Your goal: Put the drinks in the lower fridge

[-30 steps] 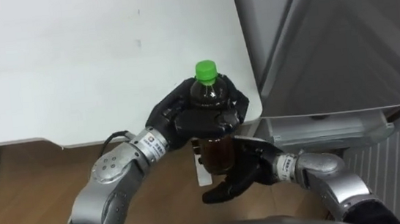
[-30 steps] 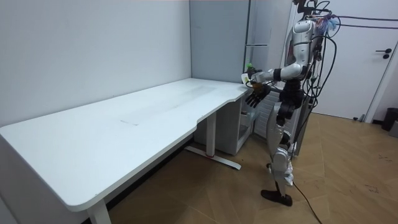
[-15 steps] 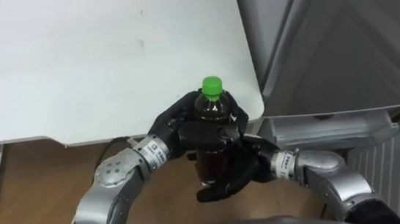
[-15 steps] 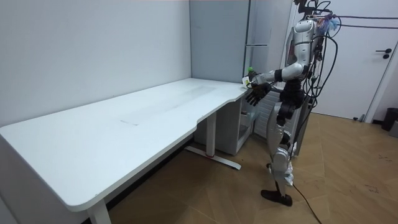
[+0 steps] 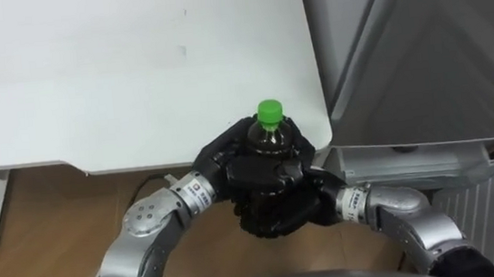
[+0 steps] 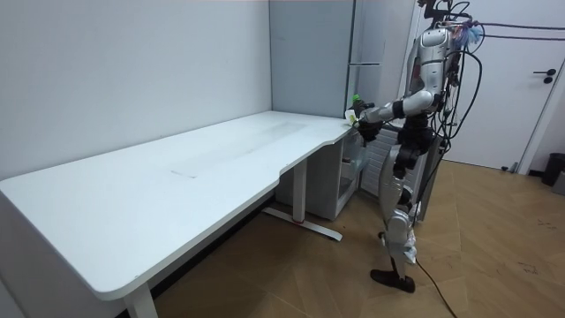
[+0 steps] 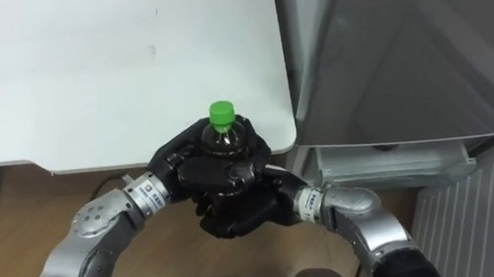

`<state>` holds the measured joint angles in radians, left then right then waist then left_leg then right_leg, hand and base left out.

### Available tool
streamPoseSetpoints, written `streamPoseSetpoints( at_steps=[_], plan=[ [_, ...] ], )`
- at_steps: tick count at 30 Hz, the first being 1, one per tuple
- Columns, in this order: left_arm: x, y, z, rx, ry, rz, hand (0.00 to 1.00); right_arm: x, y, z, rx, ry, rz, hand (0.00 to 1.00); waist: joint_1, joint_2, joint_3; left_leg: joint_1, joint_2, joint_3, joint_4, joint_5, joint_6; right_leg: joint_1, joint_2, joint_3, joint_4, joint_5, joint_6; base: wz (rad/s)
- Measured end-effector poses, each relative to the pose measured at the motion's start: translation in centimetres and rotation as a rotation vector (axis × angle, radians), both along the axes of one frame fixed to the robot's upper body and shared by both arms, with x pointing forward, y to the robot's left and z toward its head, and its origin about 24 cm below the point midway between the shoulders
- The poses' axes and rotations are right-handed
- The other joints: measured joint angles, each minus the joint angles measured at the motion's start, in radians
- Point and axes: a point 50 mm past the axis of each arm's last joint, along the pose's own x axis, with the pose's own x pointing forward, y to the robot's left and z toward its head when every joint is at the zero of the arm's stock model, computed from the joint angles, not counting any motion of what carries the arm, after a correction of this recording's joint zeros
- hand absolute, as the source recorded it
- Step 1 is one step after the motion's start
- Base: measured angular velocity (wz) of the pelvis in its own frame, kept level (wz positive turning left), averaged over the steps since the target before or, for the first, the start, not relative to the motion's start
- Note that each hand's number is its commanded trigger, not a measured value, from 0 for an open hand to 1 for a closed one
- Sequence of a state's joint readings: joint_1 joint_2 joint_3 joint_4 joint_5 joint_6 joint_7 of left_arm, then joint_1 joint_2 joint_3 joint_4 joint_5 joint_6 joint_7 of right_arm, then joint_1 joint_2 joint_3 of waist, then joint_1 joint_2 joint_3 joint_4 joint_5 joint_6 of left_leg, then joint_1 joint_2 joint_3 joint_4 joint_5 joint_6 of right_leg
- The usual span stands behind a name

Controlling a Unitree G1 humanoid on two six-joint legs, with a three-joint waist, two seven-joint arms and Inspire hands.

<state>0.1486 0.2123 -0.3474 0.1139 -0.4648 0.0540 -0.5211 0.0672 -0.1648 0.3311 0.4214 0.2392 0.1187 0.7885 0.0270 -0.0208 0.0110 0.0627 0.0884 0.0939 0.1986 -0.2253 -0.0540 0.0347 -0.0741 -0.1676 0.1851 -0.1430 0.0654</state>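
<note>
Green-capped bottle (image 5: pixel 270 118) gripped by my left hand (image 5: pixel 229 161), right hand (image 5: pixel 277 216) curled round its lower part, at table (image 5: pixel 131 68) near-right corner.

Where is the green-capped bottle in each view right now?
Left eye view: the green-capped bottle is at centre, just below the desk edge, clasped by the left hand and the right hand.
Right eye view: left of centre, in the same clasp.
Room view: upper right, held out in front of the robot.
Shared landmark: the white desk's rounded corner, beside the grey fridge.
</note>
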Motion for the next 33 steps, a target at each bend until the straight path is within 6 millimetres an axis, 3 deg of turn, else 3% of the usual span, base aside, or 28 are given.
streamPoseSetpoints(
  at_steps=[1,3,11,23,33],
  plan=[
    [0.0,0.0,0.0,-0.009,0.003,0.002,0.27,0.0,0.0,0.0,-0.001,-0.001,0.003,1.00,0.001,-0.001,-0.0003,0.000,0.000,0.000,0.002,0.000,0.000,0.000,0.000,0.000,0.000,0.000,0.000,0.00],
    [-0.1,-0.2,0.0,-0.016,-0.002,-0.007,0.00,0.0,0.0,0.0,-0.003,0.000,0.006,1.00,0.003,-0.002,-0.0011,0.001,0.000,0.000,0.003,0.000,0.000,-0.001,0.000,0.000,0.000,0.000,0.000,0.00],
    [0.0,-0.1,0.2,-0.018,-0.016,-0.006,0.00,-0.6,0.0,-0.2,0.029,0.027,0.004,1.00,0.003,-0.013,0.0008,-0.002,0.000,0.000,0.003,0.000,-0.001,-0.002,0.000,-0.001,0.000,-0.001,0.001,0.00],
    [0.4,0.2,0.8,-0.011,-0.020,0.011,0.00,-1.0,-0.1,-0.3,0.045,0.045,-0.008,1.00,-0.001,-0.002,0.0012,-0.002,0.001,-0.002,0.005,0.000,-0.001,0.000,0.000,-0.001,0.001,-0.001,0.001,0.00],
    [2.4,1.5,6.3,-0.067,-0.259,0.113,0.00,-1.7,-0.6,-0.8,0.022,0.072,-0.010,1.00,0.007,0.012,0.0010,0.001,0.001,-0.006,0.002,0.000,-0.001,0.002,0.000,-0.003,0.003,0.000,0.000,0.00]
  ],
)
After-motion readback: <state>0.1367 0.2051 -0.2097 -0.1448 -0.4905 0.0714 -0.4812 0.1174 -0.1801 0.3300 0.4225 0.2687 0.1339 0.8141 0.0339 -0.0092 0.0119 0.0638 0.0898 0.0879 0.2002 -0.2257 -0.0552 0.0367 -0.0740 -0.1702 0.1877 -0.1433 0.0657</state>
